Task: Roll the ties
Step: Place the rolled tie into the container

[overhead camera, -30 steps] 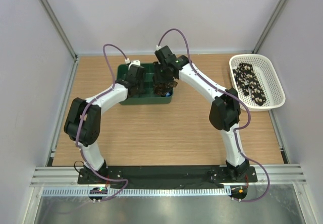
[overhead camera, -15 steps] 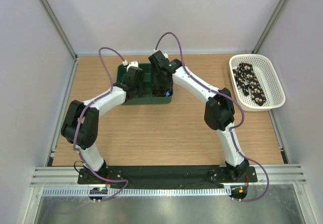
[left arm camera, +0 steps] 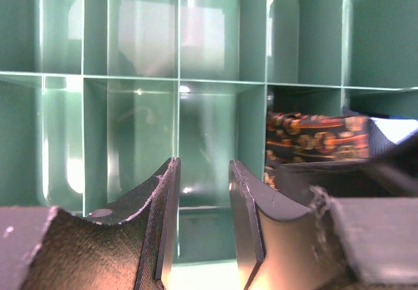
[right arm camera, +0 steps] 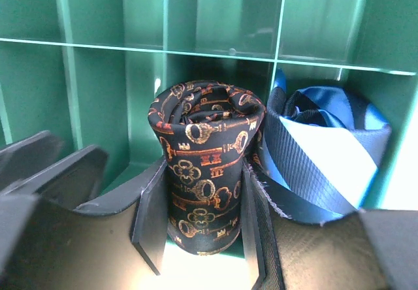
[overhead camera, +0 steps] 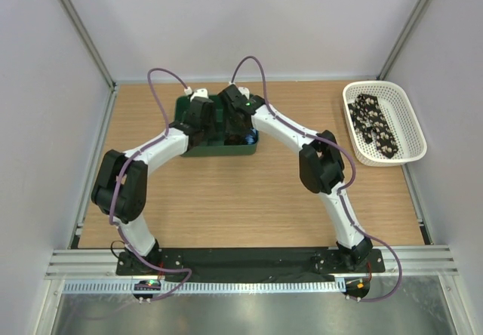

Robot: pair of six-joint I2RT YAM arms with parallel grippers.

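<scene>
Two arms over the green tray [overhead camera: 183, 109], top view.

Right gripper [right arm camera: 204, 202]: jaws clamped on the rolled tie [right arm camera: 206, 143], dark with orange key print, one pad on each side of it. The roll stands upright in a tray cell, just left of the blue roll [right arm camera: 326, 162], which sits in the next cell, with a divider between them. Cannot tell whether the roll's base touches the cell floor.

Change over the last second: the right wrist has shifted left and dropped from above the tray's near right corner into the tray. The right elbow has swung left with it. The roll, earlier seen from above at that corner, is now hidden there under the wrist. Grip unchanged.

Left gripper [left arm camera: 202, 172]: jaws a little apart, nothing between them, over bare cells. It has hardly moved. Its camera shows the roll one cell over to the right.

Second tie [overhead camera: 375, 124], black with pale spots: flat in the white basket [overhead camera: 413, 120] at far right, not moved.
</scene>
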